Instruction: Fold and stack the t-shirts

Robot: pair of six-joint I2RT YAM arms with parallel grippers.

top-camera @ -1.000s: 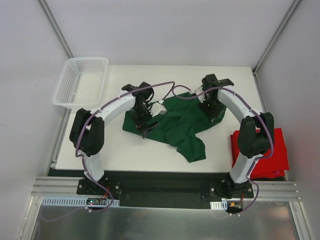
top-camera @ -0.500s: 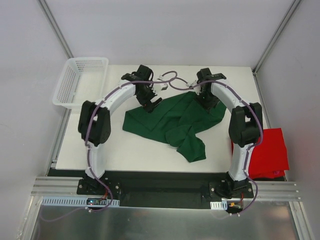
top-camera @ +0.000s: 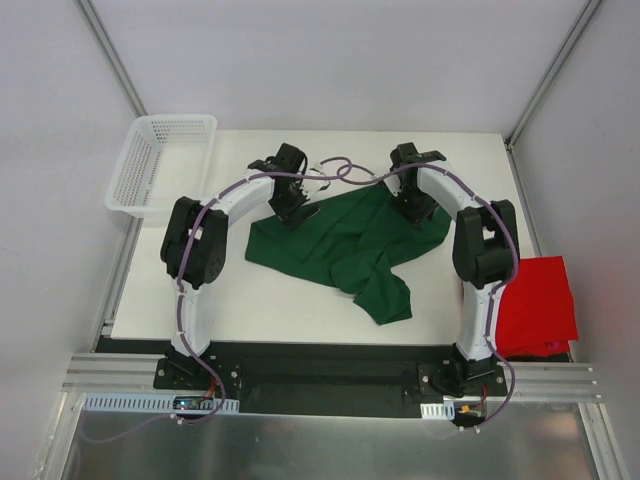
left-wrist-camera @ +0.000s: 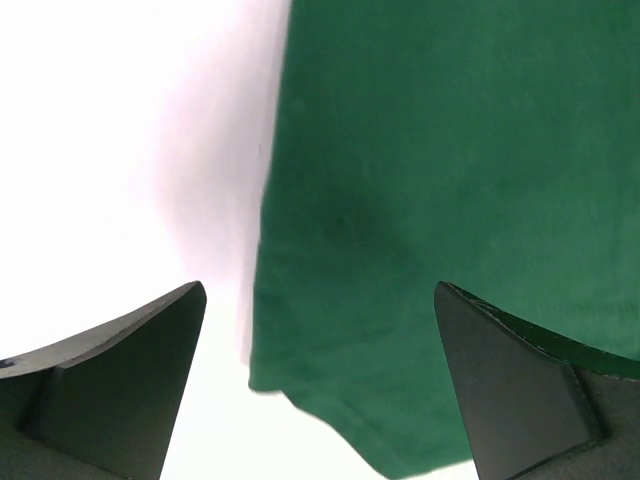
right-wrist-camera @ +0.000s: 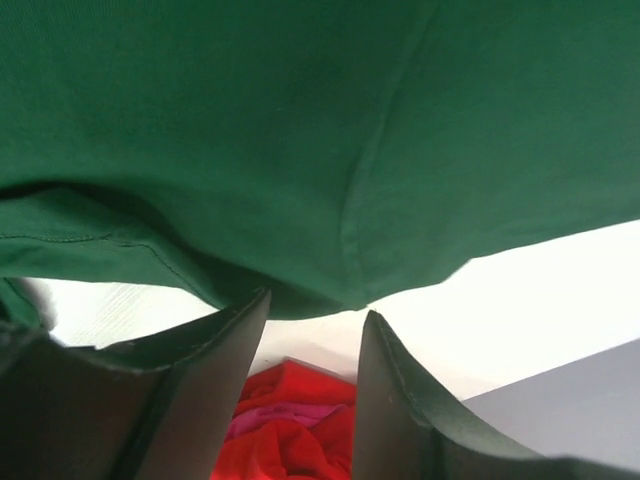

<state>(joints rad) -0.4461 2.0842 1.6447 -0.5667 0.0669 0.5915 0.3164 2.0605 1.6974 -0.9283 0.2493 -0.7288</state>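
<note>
Top external: basket (top-camera: 175,119) left of green shirt (top-camera: 340,248); left hand (left-wrist-camera: 320,290) splayed, right hand (right-wrist-camera: 317,305) parted.

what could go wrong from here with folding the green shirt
1. The green t-shirt lies bunched, with overlapping layers; folding it as is would likely trap creases.
2. The left pincer is open astride the shirt's edge, half over bare table; closing there may catch only the hem.
3. The red t-shirt seems to overhang the table's right side beside the right arm; a swing could knock it off.
</note>
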